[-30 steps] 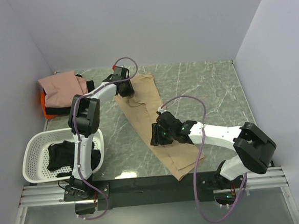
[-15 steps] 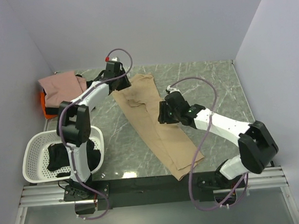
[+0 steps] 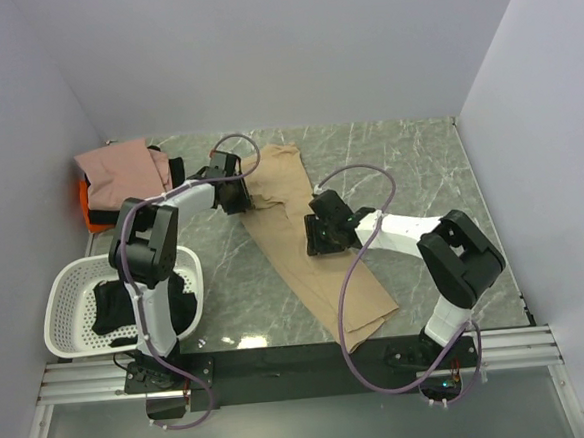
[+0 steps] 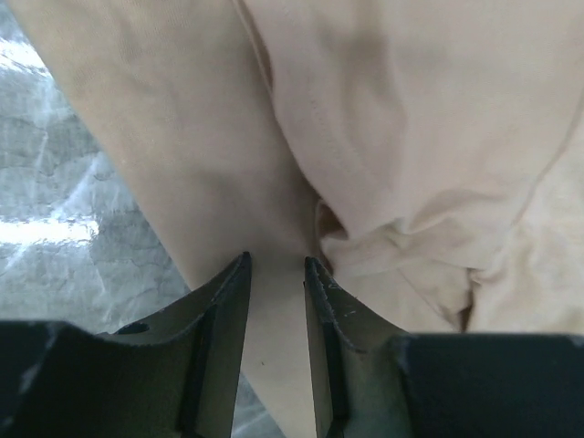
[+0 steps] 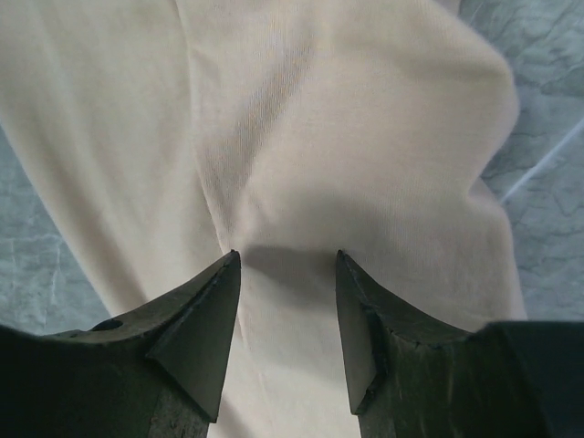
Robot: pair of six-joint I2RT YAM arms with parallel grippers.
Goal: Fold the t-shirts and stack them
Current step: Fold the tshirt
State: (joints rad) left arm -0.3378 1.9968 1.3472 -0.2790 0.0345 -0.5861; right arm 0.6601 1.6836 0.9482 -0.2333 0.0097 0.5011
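Observation:
The tan-beige t-shirt (image 3: pixel 349 287) lies as a long folded strip, running diagonally from the table's back middle to the front right. My left gripper (image 3: pixel 233 196) rests on its upper left edge, with the jaws a narrow gap apart and flat cloth (image 4: pixel 411 137) between them (image 4: pixel 276 263). My right gripper (image 3: pixel 320 240) is open over the strip's middle, its tips down on the cloth (image 5: pixel 365 137) and nothing pinched between them (image 5: pixel 286 257). A dusty pink shirt (image 3: pixel 119 176) tops a pile at the back left, over an orange one (image 3: pixel 93 215) and a black one (image 3: pixel 175 169).
A white perforated basket (image 3: pixel 66 280) stands at the front left and holds a black garment (image 3: pixel 117 301). The marble table (image 3: pixel 409 171) is walled in on the left, back and right. A black rail runs along the front edge.
My left gripper came down from the far end of the tan shirt onto its upper left edge. My right gripper moved up the strip, then back a little. The strip's lower end shifted slightly.

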